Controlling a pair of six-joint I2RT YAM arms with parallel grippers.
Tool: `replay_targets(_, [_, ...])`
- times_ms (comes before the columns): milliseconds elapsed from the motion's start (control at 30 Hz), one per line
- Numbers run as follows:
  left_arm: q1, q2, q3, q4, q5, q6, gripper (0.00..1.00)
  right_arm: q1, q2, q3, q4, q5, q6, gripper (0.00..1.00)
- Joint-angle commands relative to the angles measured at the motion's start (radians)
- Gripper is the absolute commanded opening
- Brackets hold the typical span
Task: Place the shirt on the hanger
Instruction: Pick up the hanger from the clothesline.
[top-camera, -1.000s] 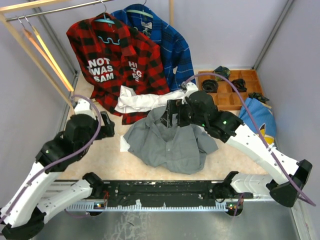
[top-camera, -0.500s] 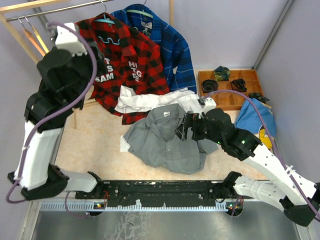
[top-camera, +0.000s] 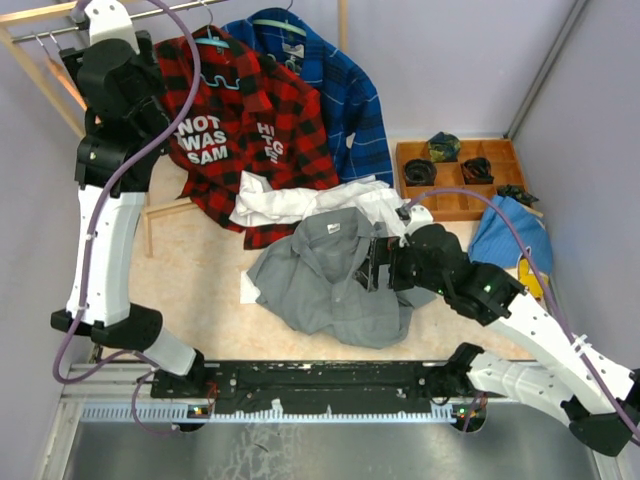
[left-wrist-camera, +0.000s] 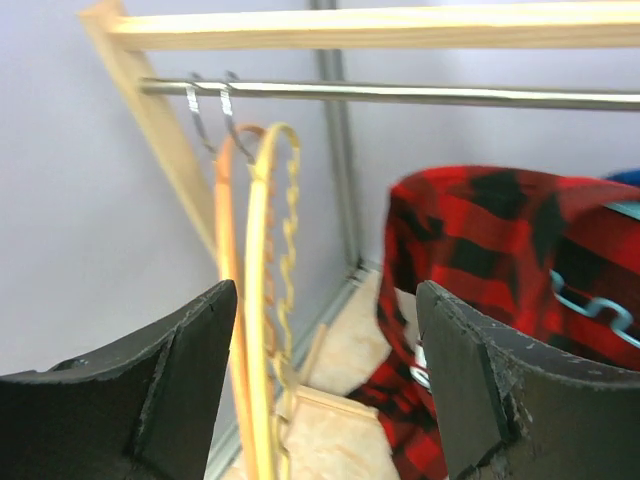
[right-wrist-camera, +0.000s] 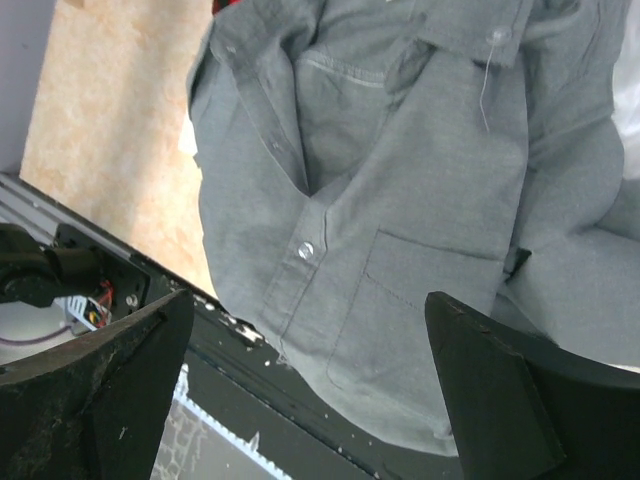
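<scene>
Operator: Hanger location, and which arm is on it?

Observer: Pale hanger hangs by its hook on the rail, upper left of the top view, just beside an orange hanger. Left gripper sits at rail height facing it. Right arm is well apart, mid-frame, so the left arm is clearly nearer.

Operator: Left jaw state?

Observer: Spread wide, nothing between them. In the wrist view the hanger shows edge-on, its long axis running top to bottom, left of the gap's middle and close to the left-hand finger. It appears to lie beyond the fingertips; no contact visible.

Operator: Shirt?

Observer: Grey shirt lies crumpled on the table, centre of the top view, collar toward a white shirt. Right gripper hovers over the buttons and chest pocket, fingers apart, gripping nothing.

Operator: Judgement on the next move?

Observer: Likely step is lifting the hanger off the rail. The gap needs to shift toward frame left so the pale frame sits centred, without catching the orange one. Plaid shirt hangs to the right, apart from that approach.
</scene>
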Motion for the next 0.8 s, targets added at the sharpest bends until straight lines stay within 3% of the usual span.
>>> replay_targets(0, [0.048, -0.019, -0.057, 0.271, -0.136, 0.192, 0.77, 0.005, -0.016, -0.030, 0.019, -0.025, -0.009, 0.98])
replay_targets(333, [0.205, 0.004, -0.063, 0.246, -0.009, 0.088, 0.67, 0.005, 0.018, -0.027, 0.028, -0.051, -0.028, 0.99])
replay_targets(467, [0.291, 0.013, -0.060, 0.177, 0.118, -0.019, 0.64, 0.005, 0.022, -0.039, 0.032, -0.065, -0.027, 0.99])
replay_targets(767, [0.385, 0.052, -0.086, 0.123, 0.290, -0.136, 0.62, 0.005, 0.007, -0.058, 0.027, -0.068, -0.015, 0.99])
